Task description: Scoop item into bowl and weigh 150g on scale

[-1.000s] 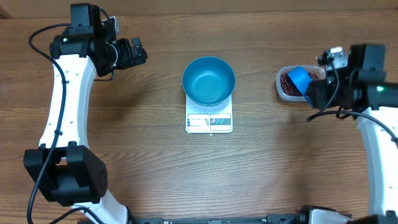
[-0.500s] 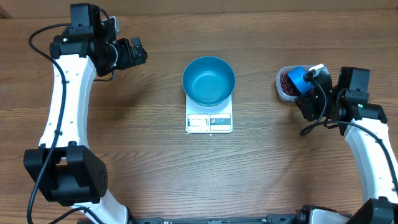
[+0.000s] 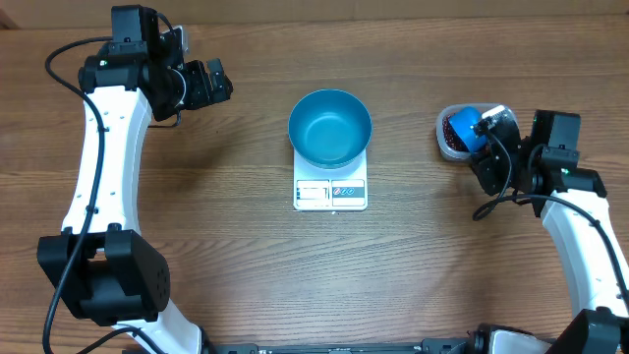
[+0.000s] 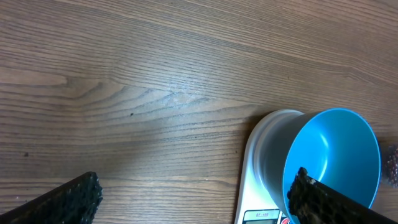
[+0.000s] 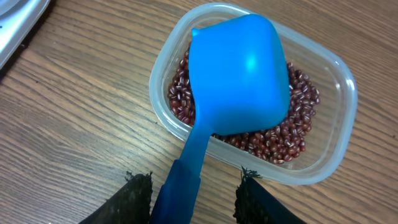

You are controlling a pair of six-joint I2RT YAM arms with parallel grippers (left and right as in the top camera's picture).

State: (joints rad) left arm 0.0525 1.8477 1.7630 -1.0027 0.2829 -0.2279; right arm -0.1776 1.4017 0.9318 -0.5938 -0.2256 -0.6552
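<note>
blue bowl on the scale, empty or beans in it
Empty: the bowl shows only bare blue inside; the beans sit in the tub.

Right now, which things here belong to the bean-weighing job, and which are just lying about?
Part of the job: beans, clear tub holding them, blue scoop lying in the tub, blue bowl, white scale under the bowl.
Lying about: no loose things seen; the left gripper, open, is apart from everything.

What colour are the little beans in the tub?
The beans are dark red-brown, clearest in the right wrist view.
</note>
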